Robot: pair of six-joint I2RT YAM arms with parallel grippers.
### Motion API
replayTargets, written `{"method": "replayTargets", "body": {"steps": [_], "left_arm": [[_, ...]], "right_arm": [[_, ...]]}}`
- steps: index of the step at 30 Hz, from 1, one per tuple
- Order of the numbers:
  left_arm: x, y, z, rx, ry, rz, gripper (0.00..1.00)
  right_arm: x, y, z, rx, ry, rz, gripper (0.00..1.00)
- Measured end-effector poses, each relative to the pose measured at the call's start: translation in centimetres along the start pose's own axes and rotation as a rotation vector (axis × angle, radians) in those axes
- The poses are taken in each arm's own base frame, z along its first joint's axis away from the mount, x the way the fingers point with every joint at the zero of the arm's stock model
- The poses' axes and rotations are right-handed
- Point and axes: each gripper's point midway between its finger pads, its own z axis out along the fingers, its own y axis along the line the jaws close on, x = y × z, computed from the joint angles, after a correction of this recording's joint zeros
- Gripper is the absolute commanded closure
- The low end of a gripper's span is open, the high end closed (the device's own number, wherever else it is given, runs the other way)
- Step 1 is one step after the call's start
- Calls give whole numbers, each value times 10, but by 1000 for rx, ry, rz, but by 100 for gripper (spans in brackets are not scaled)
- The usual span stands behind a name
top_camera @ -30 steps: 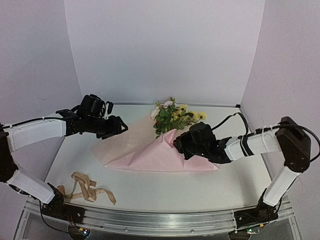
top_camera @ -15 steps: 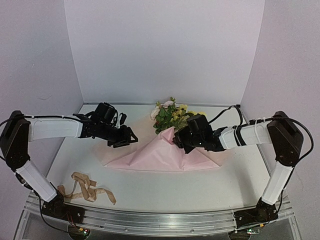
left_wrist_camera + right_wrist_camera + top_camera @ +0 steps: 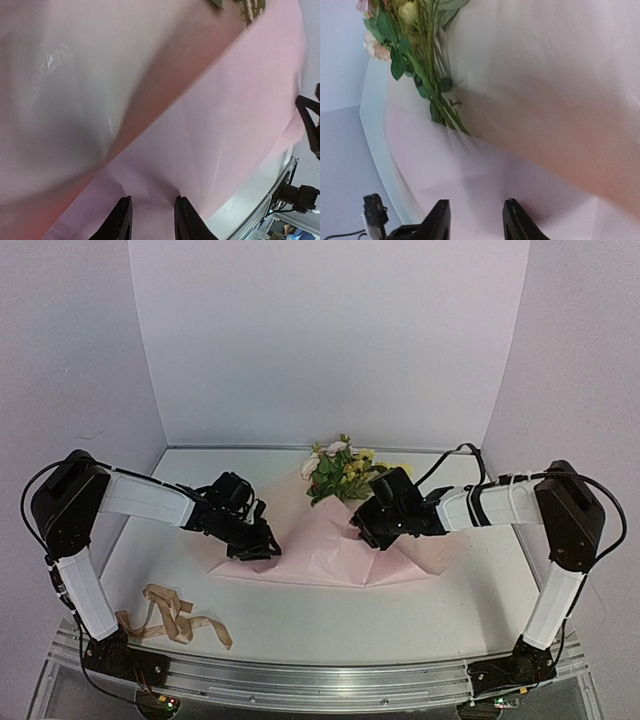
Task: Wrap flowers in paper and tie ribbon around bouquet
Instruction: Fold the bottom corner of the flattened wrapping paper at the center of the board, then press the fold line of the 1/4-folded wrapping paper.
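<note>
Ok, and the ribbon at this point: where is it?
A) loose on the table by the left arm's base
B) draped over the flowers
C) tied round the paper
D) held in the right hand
A: the ribbon lies curled on the table near the left arm's base, apart from the paper and not tied round anything.

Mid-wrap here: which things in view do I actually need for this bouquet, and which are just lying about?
For the job:
flowers
pink paper, under the flowers
ribbon, near the left arm's base, not yet used

Not part of it:
table
backdrop walls
</note>
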Motion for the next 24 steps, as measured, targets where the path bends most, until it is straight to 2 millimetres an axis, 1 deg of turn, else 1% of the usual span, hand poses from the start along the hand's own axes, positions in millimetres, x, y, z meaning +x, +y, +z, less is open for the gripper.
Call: {"method": "replayTargets", "body": {"steps": [4, 7, 11, 14, 16, 18, 21, 24], "left_arm": [[4, 13, 10, -41, 14, -16, 71], [1, 15, 12, -54, 7, -19, 71], [-8, 11, 13, -55, -12, -14, 71], [-13, 7, 12, -55, -24, -9, 71], [-17, 4, 11, -52, -30, -3, 71], [-22, -1, 11, -44, -38, 2, 71], [-25, -3, 12, -39, -43, 4, 71], [-24, 0, 15, -47, -35, 2, 70]], "right_arm": [[-6, 2, -5, 25, -27, -70, 44], [-10, 1, -13, 50, -41, -134, 39], [-13, 9, -29, 54, -46, -238, 38], [-9, 22, -38, 50, -37, -332, 42], [4, 29, -42, 42, -19, -399, 43], [22, 32, -45, 41, 9, -463, 43], [51, 28, -44, 68, 62, -571, 42], [78, 24, -39, 111, 94, -681, 42]]}}
